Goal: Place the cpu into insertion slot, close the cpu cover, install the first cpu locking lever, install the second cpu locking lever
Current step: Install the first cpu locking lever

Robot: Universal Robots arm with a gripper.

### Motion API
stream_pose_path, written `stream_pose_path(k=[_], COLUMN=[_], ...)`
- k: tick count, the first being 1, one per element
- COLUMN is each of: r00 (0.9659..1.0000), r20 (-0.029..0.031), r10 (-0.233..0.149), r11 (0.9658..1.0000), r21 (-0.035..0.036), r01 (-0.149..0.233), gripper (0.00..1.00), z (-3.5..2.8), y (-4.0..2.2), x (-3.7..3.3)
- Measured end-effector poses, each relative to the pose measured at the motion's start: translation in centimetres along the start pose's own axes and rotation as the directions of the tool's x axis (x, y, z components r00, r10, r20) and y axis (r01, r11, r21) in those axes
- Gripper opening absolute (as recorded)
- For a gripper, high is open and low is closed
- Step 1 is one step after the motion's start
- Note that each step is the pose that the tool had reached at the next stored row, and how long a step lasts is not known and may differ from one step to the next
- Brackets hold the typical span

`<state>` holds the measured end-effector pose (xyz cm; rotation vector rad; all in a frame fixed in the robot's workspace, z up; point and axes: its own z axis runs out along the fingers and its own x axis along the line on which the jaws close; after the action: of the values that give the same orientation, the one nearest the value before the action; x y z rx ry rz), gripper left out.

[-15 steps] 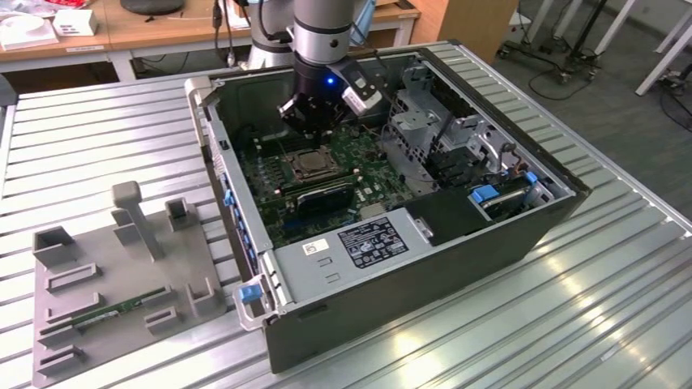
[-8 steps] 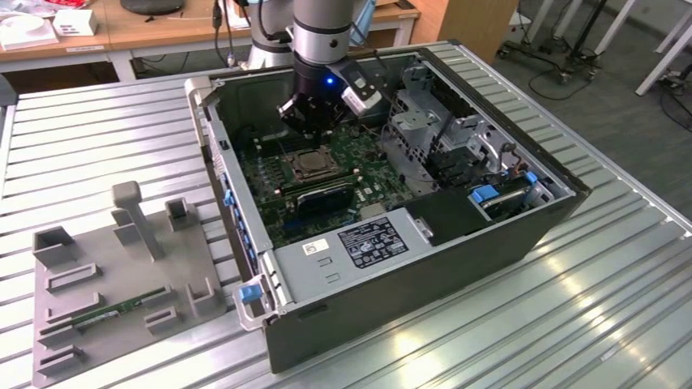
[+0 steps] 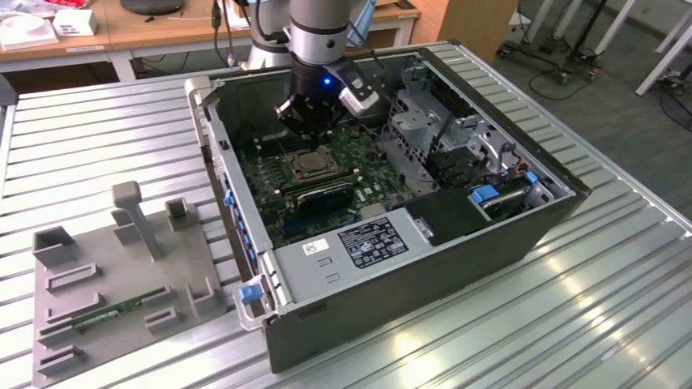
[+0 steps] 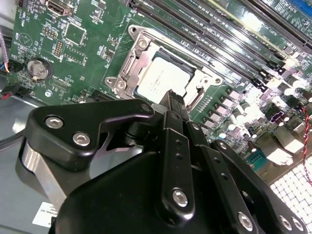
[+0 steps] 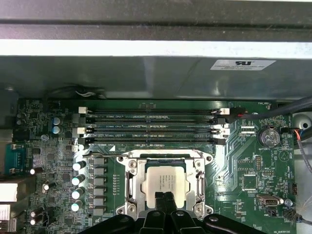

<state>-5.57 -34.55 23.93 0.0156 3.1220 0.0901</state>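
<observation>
Silver-beige cpu (image 5: 165,180) sits flat in the insertion slot (image 5: 141,181), with the cpu cover (image 5: 200,180) lying down around it. My hand (image 5: 164,197) hangs straight over it, fingers pressed together and holding nothing, tips above the middle of the cpu.

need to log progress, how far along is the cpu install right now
Done: the cpu sits flat in the insertion slot, and the cpu cover looks lowered around it. In hand: the claw, shut and holding nothing, has its tips over the middle of the cpu. Left: the locking levers; I cannot tell whether either is latched.
</observation>
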Motion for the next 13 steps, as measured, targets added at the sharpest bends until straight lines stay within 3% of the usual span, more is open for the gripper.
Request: stream_pose_path(k=[13], r00=[1.0000], r20=[0.0000], r10=[0.000], r11=[1.0000], r21=[-0.0001], r01=[0.000], gripper=[0.11], z=[0.01], y=[0.00], x=[0.22])
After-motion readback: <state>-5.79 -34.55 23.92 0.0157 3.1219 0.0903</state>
